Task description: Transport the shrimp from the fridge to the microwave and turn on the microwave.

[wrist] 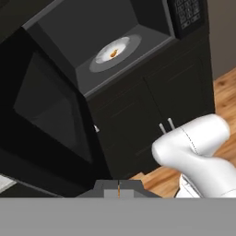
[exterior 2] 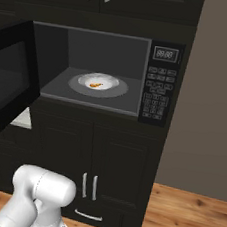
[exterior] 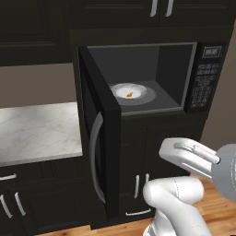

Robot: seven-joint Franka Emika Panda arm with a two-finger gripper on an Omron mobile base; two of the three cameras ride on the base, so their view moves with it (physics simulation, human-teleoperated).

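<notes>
From the left base view, the microwave is standing open, built into dark cabinets, its door swinging out to the left with a curved silver handle along its edge. Inside, the shrimp is lying on a white plate, which is sitting on the round turntable. The keypad is running down the right side. A marble countertop is stretching away to the left. The white arm is rising at the lower right.

From the right base view, the shrimp is resting on the plate in the middle of the microwave cavity, with the keypad and a small display to its right.

From the hand view, the pincer is sitting at the bottom with its tips pressed together, pinching nothing, well apart from the microwave. The shrimp is lying on the plate inside, and the open door is showing at the left.
</notes>
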